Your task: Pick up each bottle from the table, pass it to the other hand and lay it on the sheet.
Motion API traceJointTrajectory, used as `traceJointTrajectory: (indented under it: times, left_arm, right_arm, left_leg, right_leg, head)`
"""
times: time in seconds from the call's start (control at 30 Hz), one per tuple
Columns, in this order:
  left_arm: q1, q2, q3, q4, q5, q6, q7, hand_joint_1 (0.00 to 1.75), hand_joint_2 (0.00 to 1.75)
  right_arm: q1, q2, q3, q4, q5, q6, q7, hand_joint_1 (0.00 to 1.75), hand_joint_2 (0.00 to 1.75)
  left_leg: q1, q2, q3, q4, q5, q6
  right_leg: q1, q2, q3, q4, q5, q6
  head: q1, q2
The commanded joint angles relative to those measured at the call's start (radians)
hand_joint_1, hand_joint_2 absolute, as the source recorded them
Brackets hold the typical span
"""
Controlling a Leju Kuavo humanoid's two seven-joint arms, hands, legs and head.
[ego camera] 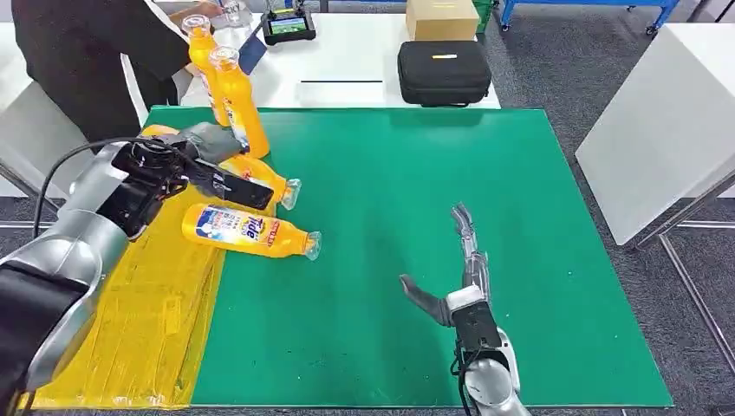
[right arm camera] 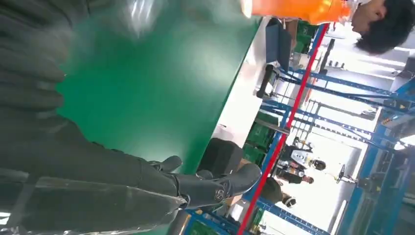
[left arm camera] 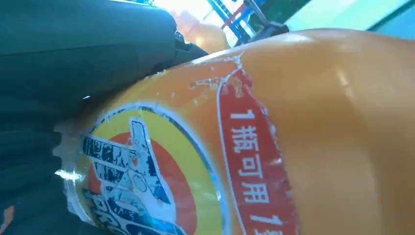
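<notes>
Orange bottle [ego camera: 256, 176] is up in the air over the yellow sheet's [ego camera: 147, 321] edge with the left hand [ego camera: 204, 160] gripping it, near a lying bottle [ego camera: 247, 230]. Two bottles [ego camera: 227, 91] are standing behind. The right hand [ego camera: 457, 277] is held above the green mat [ego camera: 390, 173], fingers spread, holding nothing.

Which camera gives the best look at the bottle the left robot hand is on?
The left wrist view: the held bottle fills the frame, label readable. The head view shows it up in the air over the sheet's edge, mostly hidden by the left robot hand. In the right wrist view I cannot tell it apart.
</notes>
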Motion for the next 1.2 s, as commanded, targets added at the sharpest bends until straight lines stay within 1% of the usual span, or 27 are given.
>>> traceJointTrajectory:
  times: [0.03,0.07,0.1,0.2,0.33,0.37,0.43,0.5,0.53,0.67,0.7,0.73,0.77,0.83,0.97,1.0,1.03,1.2]
  left_arm:
    - [-0.162,0.002,-0.069,0.167,0.061,-0.177,-0.044,1.75,1.75]
    - [-0.167,0.009,-0.065,0.174,0.081,-0.213,-0.060,1.75,1.75]
    - [-0.169,0.014,-0.059,0.182,0.092,-0.235,-0.066,1.75,1.75]
    - [-0.161,0.031,-0.045,0.193,0.148,-0.278,-0.076,1.75,1.75]
    - [-0.155,0.046,-0.062,0.203,0.177,-0.312,-0.080,1.75,1.75]
    - [-0.155,0.044,-0.065,0.207,0.183,-0.322,-0.081,1.75,1.75]
    - [-0.155,0.037,-0.071,0.209,0.192,-0.330,-0.077,1.75,1.75]
    - [-0.150,0.030,-0.074,0.211,0.203,-0.342,-0.075,1.75,1.75]
    - [-0.143,0.028,-0.074,0.211,0.210,-0.343,-0.074,1.75,1.75]
    - [-0.105,0.026,-0.068,0.209,0.232,-0.319,-0.064,1.75,1.75]
    - [-0.095,0.026,-0.067,0.210,0.236,-0.311,-0.056,1.45,1.75]
    - [-0.084,0.023,-0.066,0.211,0.240,-0.303,-0.049,0.65,1.75]
    - [-0.075,0.022,-0.065,0.209,0.243,-0.292,-0.048,0.12,1.75]
    - [-0.067,0.021,-0.065,0.209,0.246,-0.284,-0.046,0.00,1.75]
    - [-0.042,0.020,-0.072,0.210,0.253,-0.265,-0.031,0.00,1.75]
    - [-0.039,0.022,-0.072,0.210,0.253,-0.262,-0.031,0.00,1.75]
    - [-0.039,0.022,-0.072,0.210,0.253,-0.262,-0.031,0.00,1.75]
    - [-0.037,0.020,-0.083,0.210,0.257,-0.270,-0.023,0.00,1.75]
  right_arm:
    - [0.005,0.021,-0.065,-0.016,0.023,0.020,0.026,0.00,1.75]
    - [0.008,0.023,-0.066,-0.015,0.024,0.022,0.028,0.00,1.75]
    - [0.011,0.023,-0.066,-0.015,0.025,0.024,0.029,0.00,1.75]
    - [0.027,0.026,-0.071,-0.028,0.032,0.031,0.034,0.00,1.75]
    - [0.027,0.025,-0.078,-0.018,0.032,0.035,0.038,0.00,1.75]
    - [0.028,0.028,-0.081,-0.018,0.032,0.037,0.039,0.00,1.75]
    - [0.031,0.033,-0.085,-0.027,0.035,0.044,0.042,0.00,1.75]
    - [0.032,0.033,-0.086,-0.036,0.041,0.051,0.049,0.00,1.75]
    - [0.030,0.031,-0.086,-0.038,0.043,0.053,0.051,0.00,1.75]
    - [0.030,0.028,-0.091,-0.044,0.044,0.056,0.057,0.00,1.75]
    - [0.034,0.029,-0.090,-0.048,0.045,0.057,0.059,0.00,1.75]
    - [0.037,0.029,-0.089,-0.053,0.047,0.060,0.062,0.00,1.75]
    - [0.040,0.029,-0.089,-0.055,0.048,0.061,0.064,0.00,1.75]
    - [0.042,0.030,-0.088,-0.058,0.050,0.062,0.065,0.00,1.75]
    - [0.046,0.033,-0.091,-0.063,0.058,0.068,0.073,0.00,1.75]
    - [0.048,0.033,-0.091,-0.062,0.058,0.068,0.073,0.00,1.75]
    - [0.048,0.033,-0.091,-0.062,0.058,0.068,0.073,0.00,1.75]
    - [0.049,0.038,-0.095,-0.062,0.066,0.069,0.074,0.00,1.75]
  left_leg:
    - [0.001,-0.001,0.002,0.003,-0.003,-0.004]
    - [0.001,0.001,0.000,0.002,-0.001,-0.002]
    - [0.001,0.001,0.001,0.002,-0.002,-0.003]
    - [0.001,0.001,0.002,0.001,-0.002,-0.003]
    - [0.001,0.002,0.002,0.000,-0.002,-0.003]
    - [0.000,0.002,0.001,0.001,-0.001,-0.002]
    - [0.001,0.003,0.005,0.002,-0.004,-0.005]
    - [0.001,0.000,0.003,0.002,-0.003,-0.004]
    - [0.001,0.000,0.003,0.001,-0.003,-0.004]
    - [0.000,0.000,0.003,0.000,-0.001,-0.003]
    - [0.000,0.000,0.004,0.000,-0.002,-0.003]
    - [0.000,-0.001,0.003,-0.001,-0.001,-0.002]
    - [0.000,0.000,0.004,-0.001,-0.001,-0.003]
    - [0.000,0.000,0.004,-0.001,-0.001,-0.003]
    - [0.000,-0.001,0.002,-0.001,-0.001,-0.002]
    - [0.000,-0.001,0.004,0.000,-0.002,-0.003]
    - [0.000,-0.001,0.002,-0.001,-0.001,-0.002]
    - [0.000,-0.001,0.002,0.000,-0.001,-0.002]
  right_leg:
    - [0.001,-0.003,0.002,0.003,-0.004,0.001]
    - [0.001,0.000,0.000,0.001,-0.001,0.000]
    - [0.001,-0.001,0.001,0.002,-0.002,0.001]
    - [0.000,0.000,0.002,0.001,-0.002,0.000]
    - [0.000,0.000,0.002,0.001,-0.001,0.001]
    - [0.000,0.000,0.001,0.001,-0.001,0.001]
    - [0.001,0.000,0.004,0.002,-0.003,0.001]
    - [0.001,-0.003,0.004,0.003,-0.003,0.001]
    - [0.001,-0.002,0.004,0.002,-0.003,0.001]
    - [0.000,-0.001,0.003,0.000,-0.002,0.001]
    - [0.000,-0.002,0.005,0.001,-0.002,0.001]
    - [0.000,-0.001,0.003,0.000,-0.001,0.001]
    - [0.000,-0.001,0.004,0.000,-0.002,0.001]
    - [-0.001,-0.001,0.004,0.000,-0.002,0.001]
    - [0.000,-0.002,0.003,0.000,-0.001,0.001]
    - [0.000,-0.002,0.004,0.001,-0.002,0.001]
    - [-0.001,-0.001,0.002,0.000,-0.001,0.001]
    - [0.000,-0.002,0.002,0.001,-0.001,0.001]
  head:
    - [0.000,0.000]
    - [0.000,0.000]
    - [0.000,0.000]
    - [0.000,0.000]
    - [0.000,0.000]
    - [0.000,0.000]
    - [0.000,0.000]
    - [0.000,0.000]
    - [0.000,0.000]
    - [0.000,0.000]
    - [0.000,0.000]
    - [0.000,0.000]
    - [0.000,0.000]
    - [0.000,0.000]
    - [0.000,0.000]
    - [0.000,0.000]
    - [0.000,0.000]
    - [0.000,0.000]
